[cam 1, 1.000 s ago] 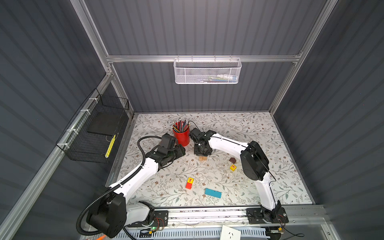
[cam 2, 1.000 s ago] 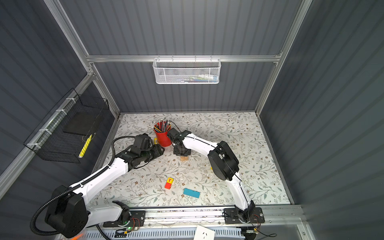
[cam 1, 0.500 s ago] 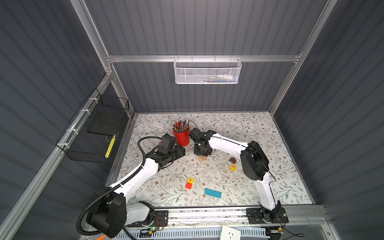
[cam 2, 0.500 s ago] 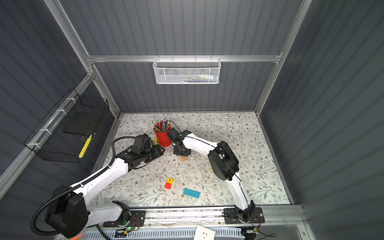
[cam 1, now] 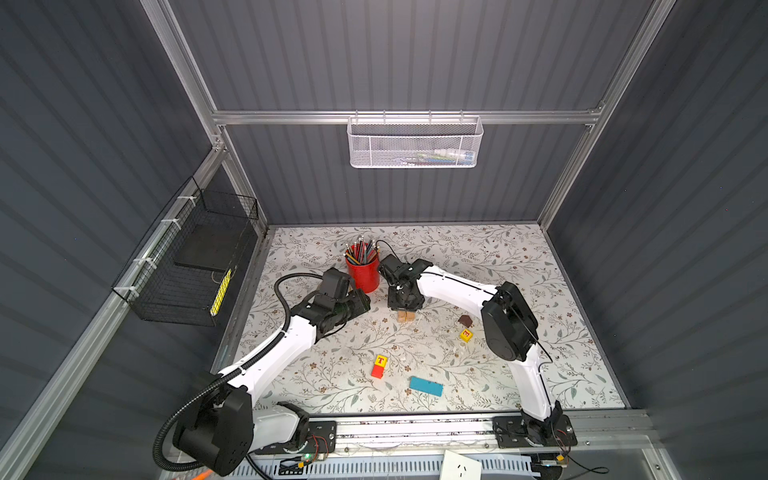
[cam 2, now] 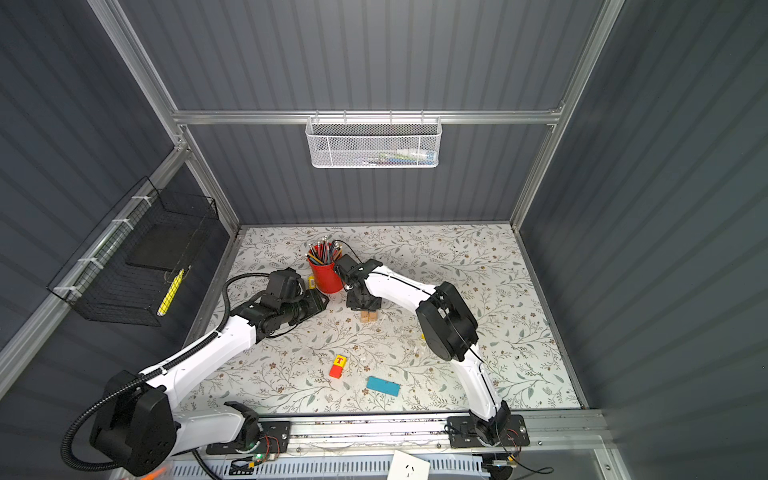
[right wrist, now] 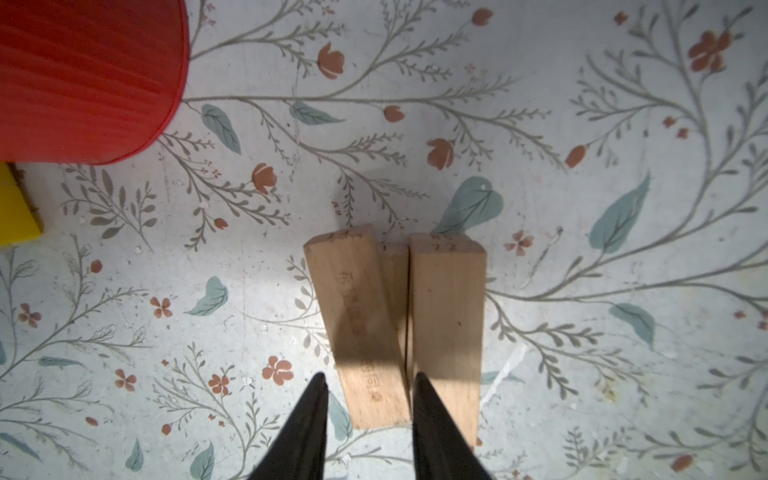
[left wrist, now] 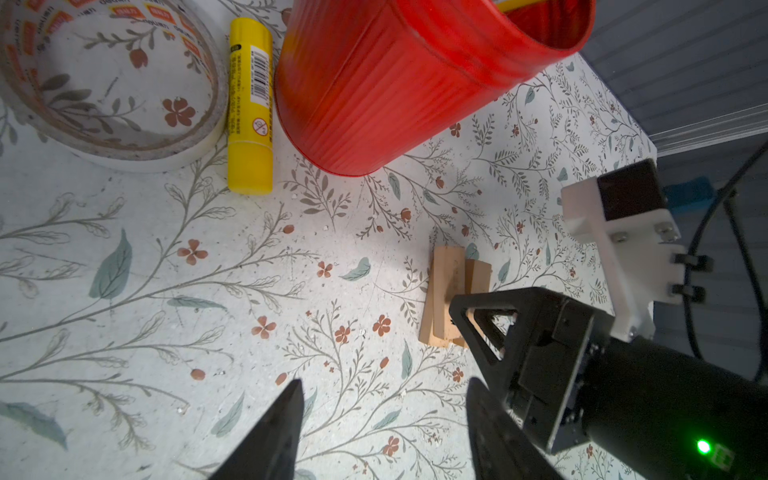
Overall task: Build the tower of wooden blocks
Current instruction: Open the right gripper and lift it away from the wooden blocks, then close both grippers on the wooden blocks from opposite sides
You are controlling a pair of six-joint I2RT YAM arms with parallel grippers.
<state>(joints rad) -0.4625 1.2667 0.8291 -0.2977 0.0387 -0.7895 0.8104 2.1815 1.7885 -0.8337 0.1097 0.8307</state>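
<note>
near the middle of the floral mat (cam 1: 519,266), just beside the ribbed red pencil cup (cam 1: 363,276): a low stack of tan planks (cam 1: 406,316), pale raw wood, long and square-cut. from the right wrist, two upper pieces side by side: a skewed plank (right wrist: 361,332) with faint stamped lettering and a straight plank (right wrist: 446,324), touching along part of their long edges. between them, the end of a lower plank (right wrist: 394,266).

directly over that stack, the right gripper (right wrist: 370,384): slim black pointed fingers parted to either side of the skewed plank's near end, with a sliver of mat visible beside one finger. released, not pinching.

off to the left, the left gripper (left wrist: 384,381): dark wedge-shaped fingers spread apart, nothing between them.

toward the front of the mat in both top views, a flat blue plank (cam 1: 426,385) lying alone. near it, a yellow cube with a red t (cam 1: 380,360) touching a plain red cube (cam 1: 377,372). right of the stack, a dark brown roof-shaped piece (cam 1: 465,320) just beside a second yellow cube (cam 1: 466,334), red-lettered.

by the cup in the left wrist view, a smooth yellow glue stick (left wrist: 249,112) and a roll of tape (left wrist: 124,156), both lying on the mat.
</note>
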